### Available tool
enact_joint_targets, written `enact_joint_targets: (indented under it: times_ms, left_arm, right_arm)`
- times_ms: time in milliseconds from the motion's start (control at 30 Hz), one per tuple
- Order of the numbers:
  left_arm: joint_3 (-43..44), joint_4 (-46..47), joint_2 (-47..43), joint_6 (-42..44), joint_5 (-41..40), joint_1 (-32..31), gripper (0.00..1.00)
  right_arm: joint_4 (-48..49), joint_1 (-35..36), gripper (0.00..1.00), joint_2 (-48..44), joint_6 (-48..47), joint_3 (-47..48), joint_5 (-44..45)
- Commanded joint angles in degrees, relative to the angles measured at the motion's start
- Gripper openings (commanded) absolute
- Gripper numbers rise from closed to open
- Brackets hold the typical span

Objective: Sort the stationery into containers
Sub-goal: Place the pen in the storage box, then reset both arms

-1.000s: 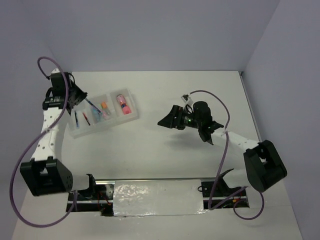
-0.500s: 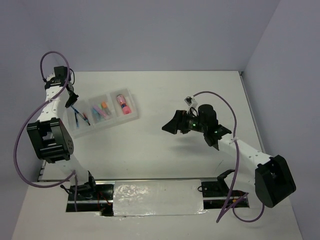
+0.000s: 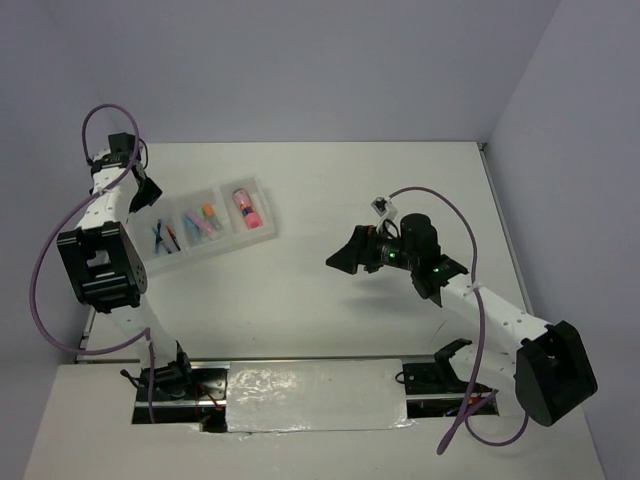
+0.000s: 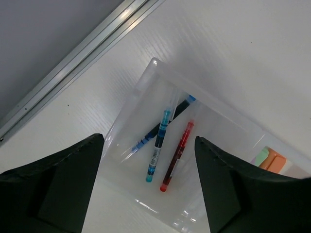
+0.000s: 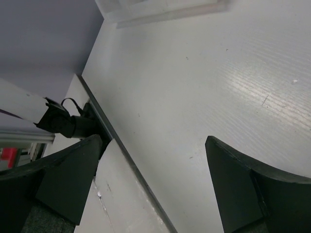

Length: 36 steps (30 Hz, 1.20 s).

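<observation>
Three thin pens lay in the end compartment of the translucent, smooth-walled plastic tray (image 4: 127, 109): a blue pen (image 4: 158, 145) whose barrel print was too small to read, a red pen (image 4: 176, 155), and a dark pen (image 4: 180, 109) crossed beneath. The left gripper (image 4: 148, 141) and right gripper (image 5: 153, 141) were both spread wide and empty.

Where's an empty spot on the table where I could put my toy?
The big bare middle of the table, between the tray and the right claw, is free. So is the far strip by the back wall. It is crowded at the tray, which holds pens, with the left claw close by.
</observation>
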Motion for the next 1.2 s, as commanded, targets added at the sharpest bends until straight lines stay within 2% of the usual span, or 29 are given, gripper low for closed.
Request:
enact_joint_targets:
  times_ms: [0,67,100,167,233,367,467,567,667,833,900,1033,1167]
  left_arm:
    - [1.5,0.5,-1.4,0.4,2.3,0.3,0.90]
    - [0.4,1.7,-5.6,2.9,6.1,-0.9,0.92]
    - [0.0,1.1,-9.0,4.4,6.3,-1.8,0.98]
    - [-0.7,0.9,-12.8,7.9,9.1,-6.0,0.99]
    - [-0.8,-1.5,-17.9,11.4,7.7,-12.3,0.99]
    - [-7.3,-7.5,-28.8,11.7,1.5,-22.9,0.99]
    - [-15.1,-7.6,-45.2,9.7,4.5,-26.5,0.99]
    - [-20.1,-7.8,-54.6,10.3,6.7,-26.7,0.99]
    - [-21.7,-10.6,-66.0,11.6,6.5,-26.7,0.99]
    - [-22.6,-17.4,-73.8,11.2,10.0,-26.7,0.99]
    - [-23.2,-18.5,-78.3,11.3,11.2,-26.7,0.99]
    - [-25.5,-20.5,-85.7,8.9,10.7,-27.7,0.99]
    - [-26.1,-20.3,-88.1,8.0,10.0,-28.0,0.99]
  right_arm:
    - [-1.1,0.5,0.95,-3.1,-1.3,1.1,-1.0]
    - [-3.2,0.5,0.95,-4.3,-2.2,2.1,0.3]
    - [-7.0,0.6,0.95,-6.2,-3.8,3.4,1.4]
    - [-14.4,1.1,0.96,-9.0,-6.8,6.0,6.9]
    - [-20.3,1.8,1.00,-13.8,-8.8,8.6,15.2]
    - [-37.3,5.1,1.00,-22.0,-13.1,18.4,31.2]
    - [-48.7,7.8,1.00,-25.7,-14.7,27.4,41.9]
    - [-57.7,8.8,1.00,-28.0,-16.3,35.8,47.7]
    - [-64.1,8.8,1.00,-30.0,-18.0,42.9,48.1]
    - [-70.5,8.8,1.00,-34.8,-20.0,50.8,40.2]
    - [-71.0,8.8,1.00,-38.2,-20.1,50.6,40.3]
    - [-70.9,8.7,1.00,-44.2,-20.5,44.4,43.9]
    - [-70.5,8.7,1.00,-48.3,-19.6,38.8,45.1]
